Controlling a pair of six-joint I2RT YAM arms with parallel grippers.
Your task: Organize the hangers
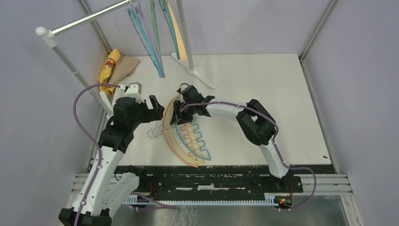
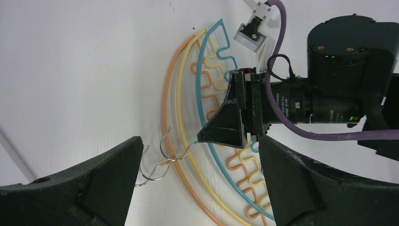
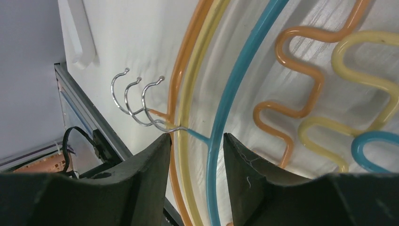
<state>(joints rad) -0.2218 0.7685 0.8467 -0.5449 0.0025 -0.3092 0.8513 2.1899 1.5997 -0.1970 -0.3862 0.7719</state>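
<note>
Three hangers [image 1: 186,136] lie stacked on the bench [image 1: 263,94]. Right gripper [image 1: 174,115] straddles them beside the hooks [image 1: 153,134]; pinching or not, I cannot tell. Left gripper [image 1: 159,109] gapes wide. Next: squeeze one, lift gently.

Tiny white print on right arm wrist [image 2: 287,106]: unreadable. No other text.

Three hangers lie flat and nested on the table [image 1: 263,94]: orange hanger [image 2: 165,94] outermost, then yellow hanger [image 2: 179,94], then teal hanger [image 2: 200,84], their wire hooks [image 2: 162,164] bunched together. The other hangers [image 1: 149,44] dangle side by side from the rail [image 1: 89,18] behind.
</note>
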